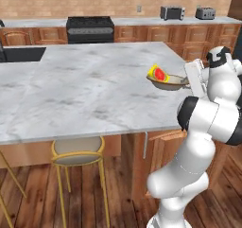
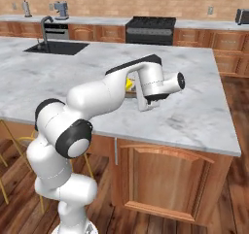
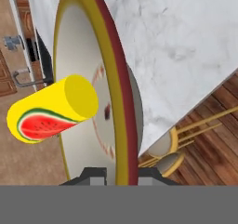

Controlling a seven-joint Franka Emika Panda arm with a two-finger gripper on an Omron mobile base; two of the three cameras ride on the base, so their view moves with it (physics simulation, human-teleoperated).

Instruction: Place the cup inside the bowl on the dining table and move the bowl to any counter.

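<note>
Hand view, claw (image 3: 120, 174) clamped on round bowl (image 3: 88, 79) rim, cylindrical cup (image 3: 51, 109) inside.

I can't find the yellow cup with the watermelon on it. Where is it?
The cup sits inside the bowl, which the gripper holds by its rim above the right end of the dining table.

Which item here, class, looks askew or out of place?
The cup sits tilted in the bowl, leaning rather than upright. The bowl itself is off the dining table, held by its rim in the gripper above the table's corner.
</note>
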